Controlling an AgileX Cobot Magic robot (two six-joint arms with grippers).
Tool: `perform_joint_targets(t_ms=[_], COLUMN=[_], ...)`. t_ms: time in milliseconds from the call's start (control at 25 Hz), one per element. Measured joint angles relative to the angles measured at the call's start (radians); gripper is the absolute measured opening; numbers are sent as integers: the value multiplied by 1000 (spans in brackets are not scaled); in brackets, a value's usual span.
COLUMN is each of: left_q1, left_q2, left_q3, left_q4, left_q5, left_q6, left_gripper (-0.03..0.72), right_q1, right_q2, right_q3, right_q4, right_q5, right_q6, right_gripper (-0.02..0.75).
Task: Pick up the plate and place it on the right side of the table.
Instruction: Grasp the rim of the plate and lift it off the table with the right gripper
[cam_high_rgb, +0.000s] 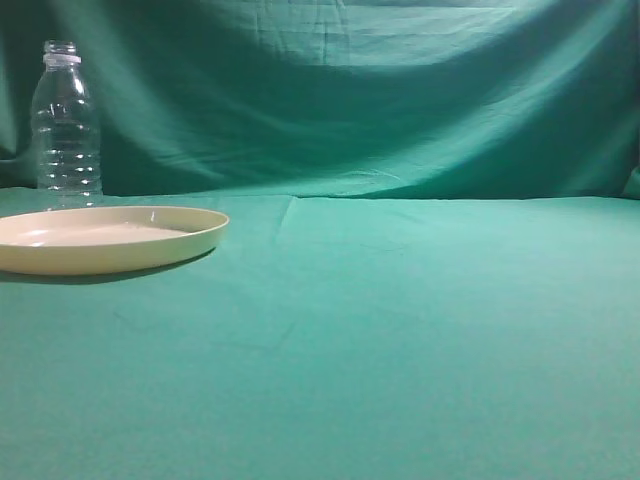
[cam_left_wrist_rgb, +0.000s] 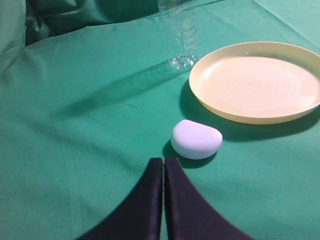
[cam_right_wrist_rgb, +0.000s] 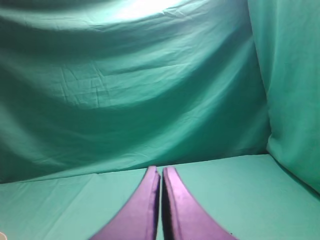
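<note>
The plate (cam_high_rgb: 105, 238) lies flat on the bench (cam_high_rgb: 400, 330) at the far left of the exterior view, its left edge cut off by the frame. A clear bottle (cam_high_rgb: 66, 125) stands upright just behind it, in front of the wrinkled green backdrop (cam_high_rgb: 380, 90). Neither arm shows in the exterior view.

In the left wrist view the left end effector (cam_left_wrist_rgb: 163, 162) has its two dark fingers pressed together with only a thin seam between them, and nothing is held. The plate (cam_left_wrist_rgb: 257, 82) lies ahead of it and off to the right, well apart from the fingertips and untouched. Between the two, just beyond the fingertips and slightly right, sits a small white rounded object (cam_left_wrist_rgb: 196, 139) on the cloth, close to the plate's near rim but apart from it. The bottle (cam_left_wrist_rgb: 181, 37) stands beyond the plate's left edge, casting a long shadow across the cloth.

In the right wrist view the right end effector (cam_right_wrist_rgb: 161, 171) is likewise closed, finger against finger, and holds nothing. It points over bare bench cloth (cam_right_wrist_rgb: 225, 190) towards the draped backdrop (cam_right_wrist_rgb: 130, 85). A small pale sliver shows at that view's bottom left corner, too little to identify.
</note>
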Motion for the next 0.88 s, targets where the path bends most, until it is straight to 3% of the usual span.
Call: perform_joint_targets(t_ms=[160, 400, 560, 760, 880], left_q1=[0, 0, 0, 0, 0], left_q2=[0, 0, 0, 0, 0], left_q3=[0, 0, 0, 0, 0], left_q4=[0, 0, 0, 0, 0], left_q5=[0, 0, 0, 0, 0], left_q6=[0, 0, 0, 0, 0], left_gripper=[0, 0, 0, 0, 0], right_q1=[0, 0, 0, 2, 77], right_q2=[96, 414, 618, 856, 1007], right_q3=[-150, -430, -531, -724, -841], right_q4=[-23, -28, -28, 145, 206], right_q5=[104, 443, 567, 745, 803], right_q6=[-2, -4, -45, -369, -426], right_gripper=[0, 0, 0, 0, 0])
